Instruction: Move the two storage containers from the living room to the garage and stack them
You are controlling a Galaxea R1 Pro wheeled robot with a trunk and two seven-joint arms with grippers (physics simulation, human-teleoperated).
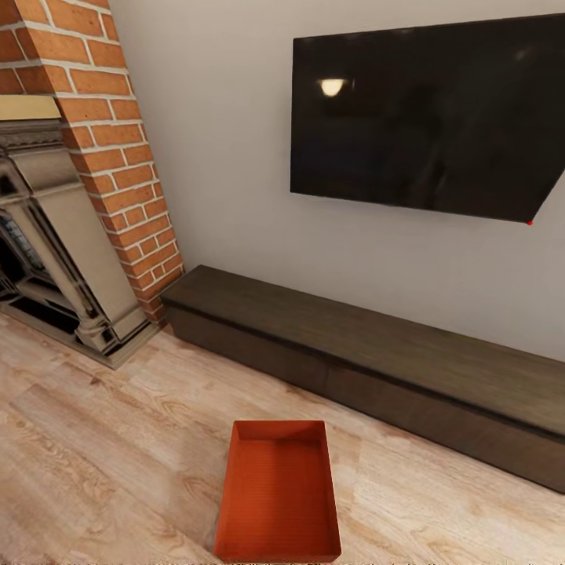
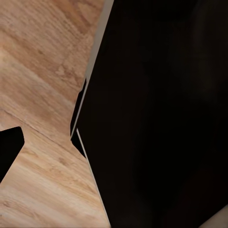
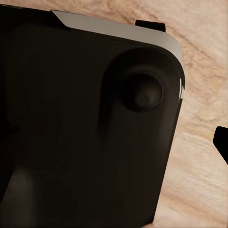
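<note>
One storage container (image 1: 278,490), a red-orange open box with no lid, lies on the light wood-plank floor (image 1: 102,439) of the living room, low in the middle of the head view, with its long side pointing toward the wall. Nothing is inside it and nothing touches it. The garage is out of view. In the left wrist view a dark finger (image 2: 9,149) juts over the wood planks beside a large black part of the robot's body (image 2: 156,118). In the right wrist view a dark finger (image 3: 222,142) shows at the edge, next to the black robot body (image 3: 85,123).
A long low dark wooden TV bench (image 1: 377,353) runs along the cream wall behind the container. A black TV (image 1: 424,110) hangs above it. A red-brick fireplace (image 1: 86,180) with a stone surround stands at the left. Wood floor lies open on both sides of the container.
</note>
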